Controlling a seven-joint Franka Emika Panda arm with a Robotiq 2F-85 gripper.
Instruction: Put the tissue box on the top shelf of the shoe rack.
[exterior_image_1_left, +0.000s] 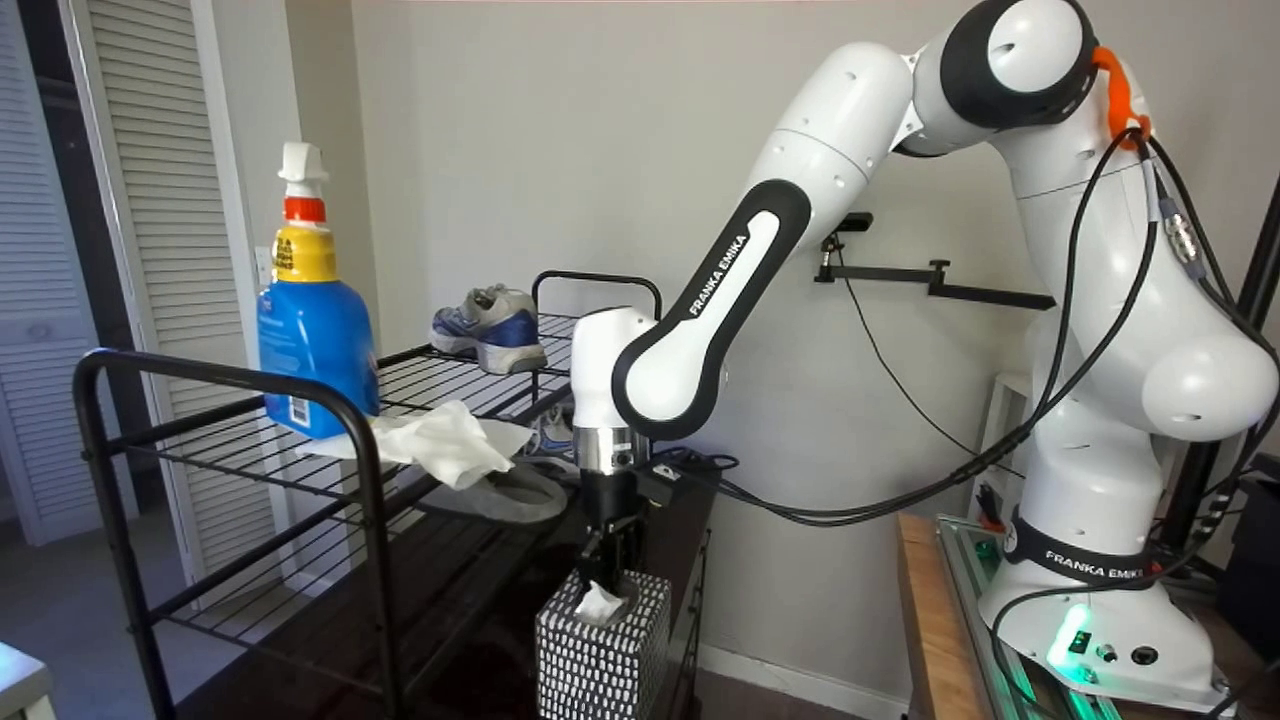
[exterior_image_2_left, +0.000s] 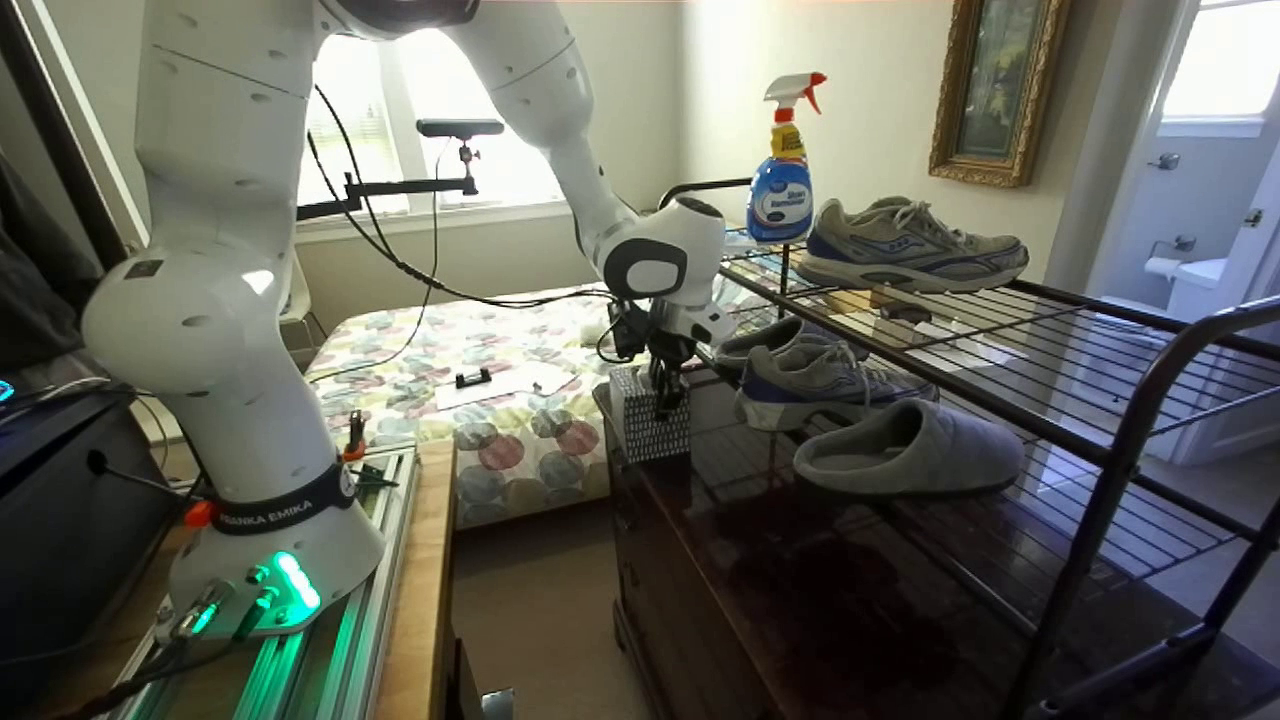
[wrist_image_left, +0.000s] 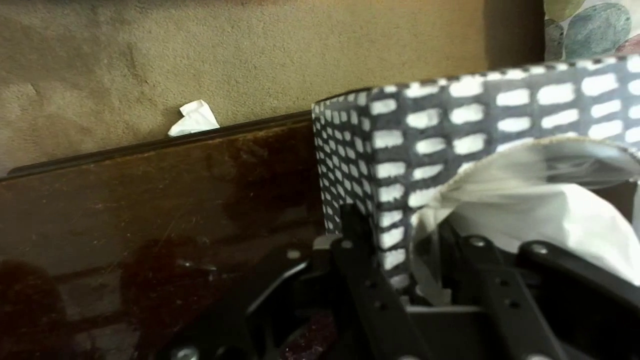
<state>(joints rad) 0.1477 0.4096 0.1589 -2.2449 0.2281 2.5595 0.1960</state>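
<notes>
In an exterior view the pincer (exterior_image_1_left: 608, 574) points down onto the tissue box (exterior_image_1_left: 595, 670), which is beside the shoe rack (exterior_image_1_left: 380, 580) and lower than its top shelf (exterior_image_1_left: 412, 384). A raised end rail (exterior_image_1_left: 232, 371) bounds the shelf, a blue spray bottle (exterior_image_1_left: 315, 340) stands just inside it, a crumpled white sheet (exterior_image_1_left: 450, 440) lies by the bottle and overhangs the long edge, and a sneaker (exterior_image_1_left: 492, 330) sits farther on. Bars stretch between bottle and sneaker.

In an exterior view the floor (exterior_image_2_left: 540, 590) forms a lane between the robot's bench (exterior_image_2_left: 428, 560) and the counter (exterior_image_2_left: 830, 610). The box is at the counter's far corner, close to the edge on the lane side; whether its base bears on the wood, I cannot tell. Here the shoes below the top shelf show more fully, a grey slipper (exterior_image_2_left: 930, 455) among them, and a bed (exterior_image_2_left: 470, 345) spreads beyond the box.

Only the wrist view shows how the tips stand: one finger (wrist_image_left: 356, 225) lies outside the box's side wall, its partner dips into the tissue opening by clear film (wrist_image_left: 585, 162), and a strip of patterned top runs between them. Whether the pincer is clenched on that strip or merely straddles it, I cannot tell. One corner of the box reaches past the counter's edge here, and a white scrap (wrist_image_left: 196, 119) shows at that edge.
</notes>
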